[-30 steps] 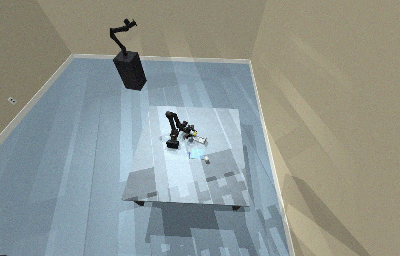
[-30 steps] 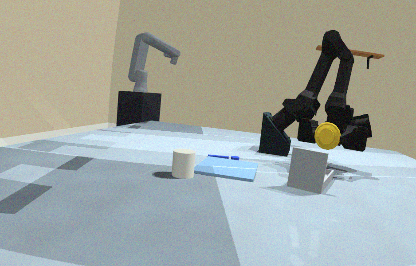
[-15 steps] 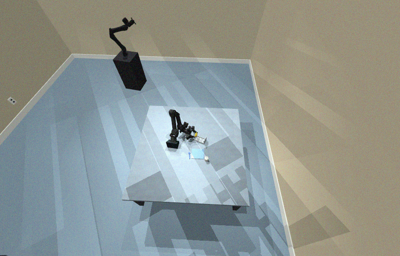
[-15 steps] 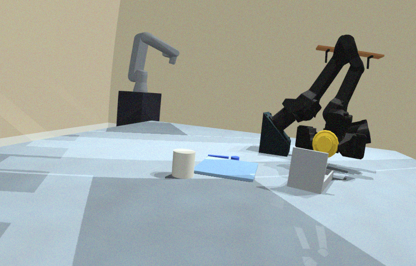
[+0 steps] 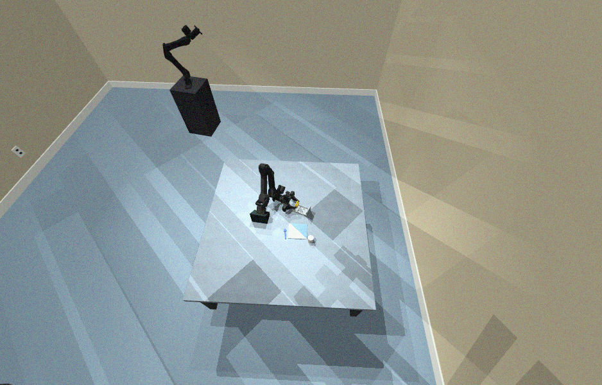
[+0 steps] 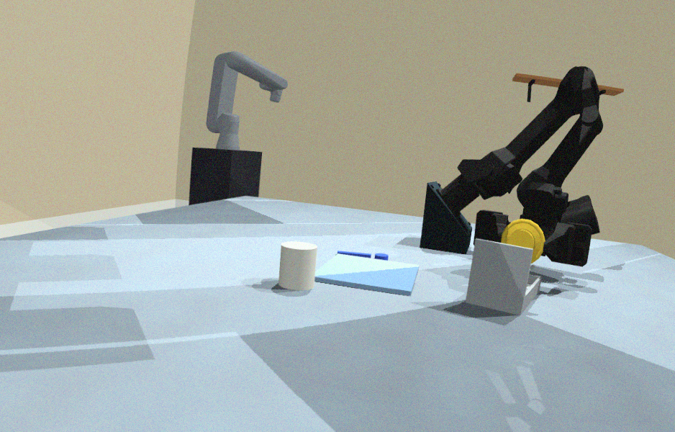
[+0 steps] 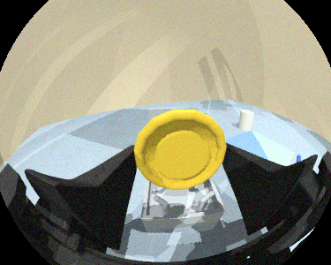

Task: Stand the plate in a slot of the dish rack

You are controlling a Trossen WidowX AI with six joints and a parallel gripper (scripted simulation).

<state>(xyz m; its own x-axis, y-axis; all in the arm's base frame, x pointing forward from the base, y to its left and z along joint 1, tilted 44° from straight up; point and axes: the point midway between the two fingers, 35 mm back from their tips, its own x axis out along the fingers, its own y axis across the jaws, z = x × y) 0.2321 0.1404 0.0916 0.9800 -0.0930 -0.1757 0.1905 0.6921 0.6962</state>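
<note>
A yellow round plate (image 5: pixel 297 204) (image 6: pixel 524 231) (image 7: pixel 183 155) is held on edge, roughly upright. My gripper (image 5: pixel 296 205) (image 6: pixel 524 237) (image 7: pixel 181 149) is shut on it, one finger at each side of the rim. The light grey dish rack (image 5: pixel 309 210) (image 6: pixel 496 276) (image 7: pixel 178 223) stands on the table, with a tall wall at its far end from the arm. In the wrist view its low rails show just below the plate. In the exterior view the tall wall hides the plate's lower left part. Whether the plate's bottom edge is between rails cannot be told.
A blue board (image 5: pixel 298 231) (image 6: pixel 370 276) (image 7: pixel 249 143) lies beside the rack. A cream cylinder (image 5: pixel 310 238) (image 6: pixel 298 266) (image 7: pixel 246 119) stands at its corner. A blue spoon-like thing (image 5: pixel 285 233) (image 6: pixel 353 253) lies at the board's other side.
</note>
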